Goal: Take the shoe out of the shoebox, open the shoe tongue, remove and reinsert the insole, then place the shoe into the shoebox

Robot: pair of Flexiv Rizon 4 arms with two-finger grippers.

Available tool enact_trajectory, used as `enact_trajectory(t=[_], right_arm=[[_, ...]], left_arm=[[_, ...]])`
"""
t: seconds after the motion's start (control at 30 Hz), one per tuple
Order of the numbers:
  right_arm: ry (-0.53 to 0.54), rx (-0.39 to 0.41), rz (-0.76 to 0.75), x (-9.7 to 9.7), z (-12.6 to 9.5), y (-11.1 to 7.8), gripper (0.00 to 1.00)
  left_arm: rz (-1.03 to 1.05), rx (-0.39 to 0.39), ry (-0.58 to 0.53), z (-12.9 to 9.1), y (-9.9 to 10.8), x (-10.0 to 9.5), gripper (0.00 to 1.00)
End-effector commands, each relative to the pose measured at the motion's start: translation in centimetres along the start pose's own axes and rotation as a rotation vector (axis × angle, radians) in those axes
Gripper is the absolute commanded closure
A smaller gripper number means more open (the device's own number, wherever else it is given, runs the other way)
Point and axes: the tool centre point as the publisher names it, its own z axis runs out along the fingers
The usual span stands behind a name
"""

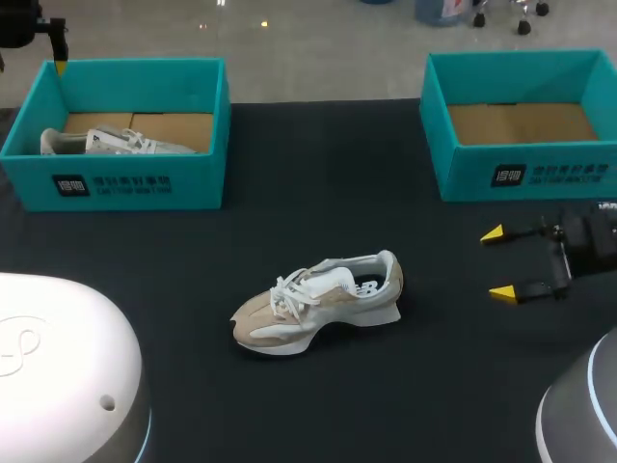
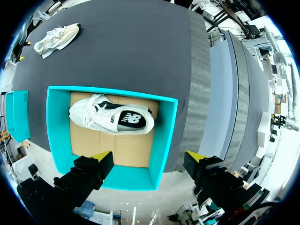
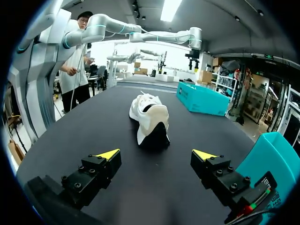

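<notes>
Beige sneaker lay on table; right gripper spread empty nearby. Left gripper spread, empty, above shoebox holding white sneaker.

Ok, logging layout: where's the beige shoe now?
The beige shoe lies mid-table in the head view, outside the left box and right box, heel toward the open right claw.

We see a dark table; a beige-and-white shoe stands on its sole near the middle, toe toward our left; a left shoebox and a right shoebox, both teal, sit at the far corners.
</notes>
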Motion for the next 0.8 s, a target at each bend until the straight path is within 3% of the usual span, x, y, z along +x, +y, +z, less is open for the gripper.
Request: enact_trajectory(t=[0.03, 0.8], right_arm=[[0.007, 0.011, 0.009, 0.11, 0.79, -0.66, 0.00], [0.003, 0.016, 0.017, 0.23, 0.93, -0.77, 0.00]], left_arm=[[0.000, 0.000, 0.003, -0.09, -0.03, 0.01, 0.00], [0.000, 0.000, 0.003, -0.09, -0.03, 0.01, 0.00]])
